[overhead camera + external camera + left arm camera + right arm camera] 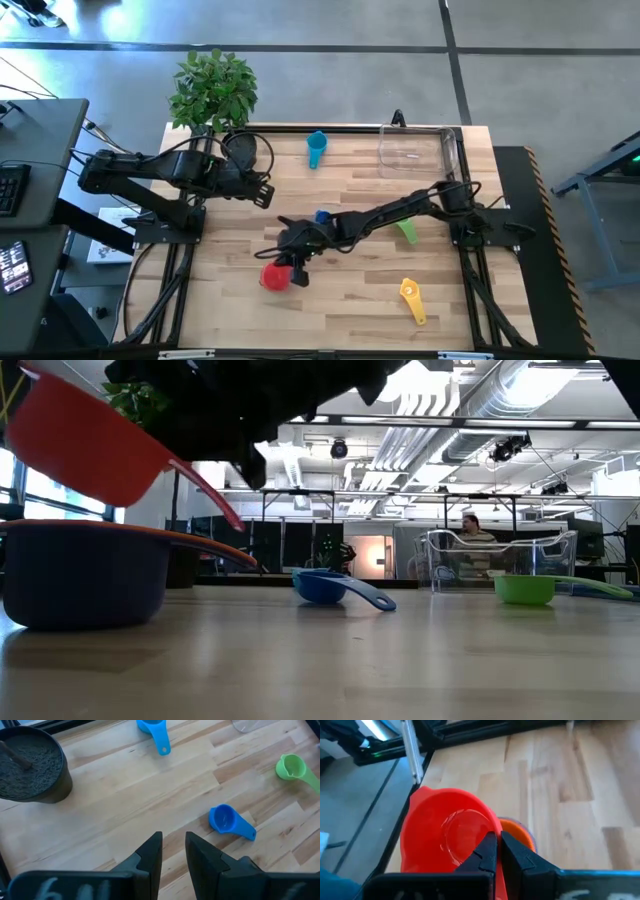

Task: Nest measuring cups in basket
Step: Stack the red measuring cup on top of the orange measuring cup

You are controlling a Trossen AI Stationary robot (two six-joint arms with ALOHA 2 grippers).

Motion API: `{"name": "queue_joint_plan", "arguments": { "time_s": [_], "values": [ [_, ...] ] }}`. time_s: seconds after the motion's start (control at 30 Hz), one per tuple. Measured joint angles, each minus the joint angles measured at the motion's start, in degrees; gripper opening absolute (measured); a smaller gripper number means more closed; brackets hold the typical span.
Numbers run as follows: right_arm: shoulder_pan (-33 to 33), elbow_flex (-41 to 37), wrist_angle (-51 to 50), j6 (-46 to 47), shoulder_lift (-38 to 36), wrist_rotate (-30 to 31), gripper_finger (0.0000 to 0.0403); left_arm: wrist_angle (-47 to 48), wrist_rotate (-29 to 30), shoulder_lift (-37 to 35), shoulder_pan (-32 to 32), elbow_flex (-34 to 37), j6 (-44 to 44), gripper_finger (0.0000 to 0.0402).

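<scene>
Nesting step in hand, judged midway: right pincer (291,264) pinched tight on the red cup (447,837), lifted and tilted just above the purple cup (85,575) with an orange one inside, near the desk's front edge. Left pincer (173,851) narrowly parted, empty, waiting by the left edge. Basket (415,150) at the back right corner, apparently empty. Next: lower red squarely into the stack, then release.

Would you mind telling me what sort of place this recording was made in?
Probably a robotics lab or workshop in an industrial-style building. Exposed ducts run along the ceiling, the floor is bare concrete, and a desk with a keyboard stands beside the wooden table.
</scene>
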State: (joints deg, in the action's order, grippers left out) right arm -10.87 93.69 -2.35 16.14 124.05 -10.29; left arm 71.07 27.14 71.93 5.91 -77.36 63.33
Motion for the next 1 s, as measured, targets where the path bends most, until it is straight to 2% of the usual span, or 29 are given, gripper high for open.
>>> {"name": "queue_joint_plan", "arguments": {
  "time_s": [0.47, 1.0],
  "values": [
    [0.02, 0.0, -0.83, 0.01, 0.13, 1.73, 0.0006, -0.22, 0.02, -0.01, 0.0, 0.0, -0.2, 0.0074],
    [0.39, 0.0, -1.68, 1.04, 0.13, 1.07, 0.0012, -0.22, 0.04, -0.01, 0.0, 0.0, -0.98, 0.0074]
  ]
}}
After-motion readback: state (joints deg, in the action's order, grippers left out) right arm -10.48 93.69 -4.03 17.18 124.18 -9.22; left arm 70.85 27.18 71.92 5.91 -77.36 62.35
